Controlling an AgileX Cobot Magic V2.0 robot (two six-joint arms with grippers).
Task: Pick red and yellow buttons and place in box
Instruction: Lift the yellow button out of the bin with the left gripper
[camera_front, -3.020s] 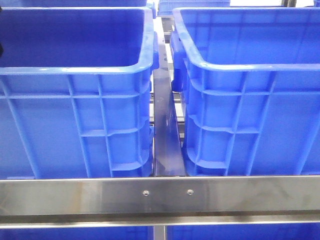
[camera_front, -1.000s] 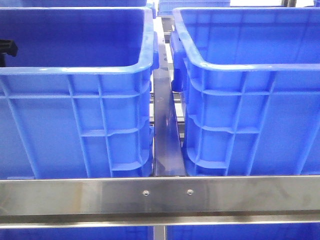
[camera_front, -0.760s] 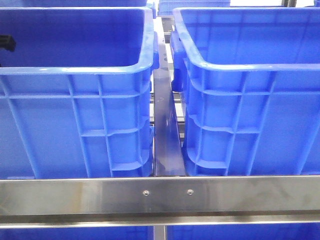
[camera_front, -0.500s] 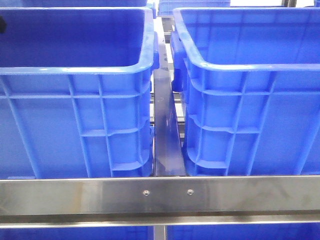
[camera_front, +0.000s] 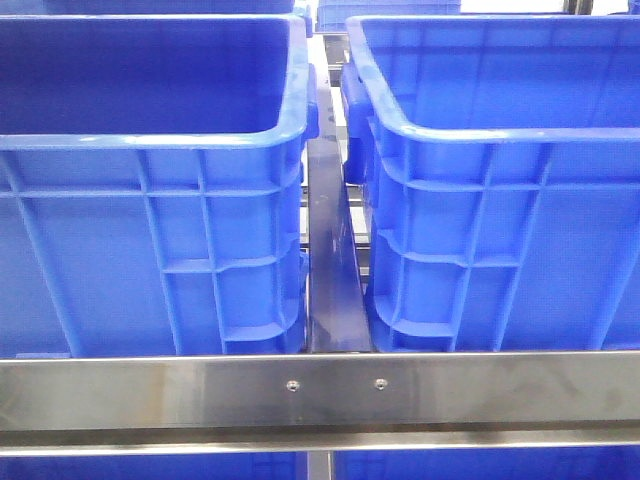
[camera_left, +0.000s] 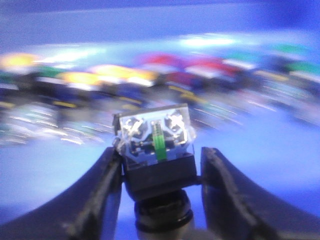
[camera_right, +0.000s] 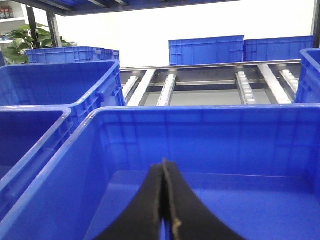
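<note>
The left pincer (camera_left: 159, 172) grips a black push-button switch with a clear terminal block (camera_left: 155, 145), green strip in its middle, between both black fingers (camera_left: 97, 195). Behind it, at twelve o'clock, a blurred heap of red and yellow capped buttons (camera_left: 120, 75) lies on the blue bin floor (camera_left: 280, 145). The right pincer (camera_right: 163, 210) is closed on nothing, fingers touching, above the right blue plastic crate (camera_right: 260, 145). From the front, two tall blue crates (camera_front: 150, 200) stand side by side behind a steel rail (camera_front: 320, 385).

2 blue bins: left bin (camera_front: 150, 200) & right bin (camera_front: 500, 200) side by side, steel rail (camera_front: 320, 392) in front.
</note>
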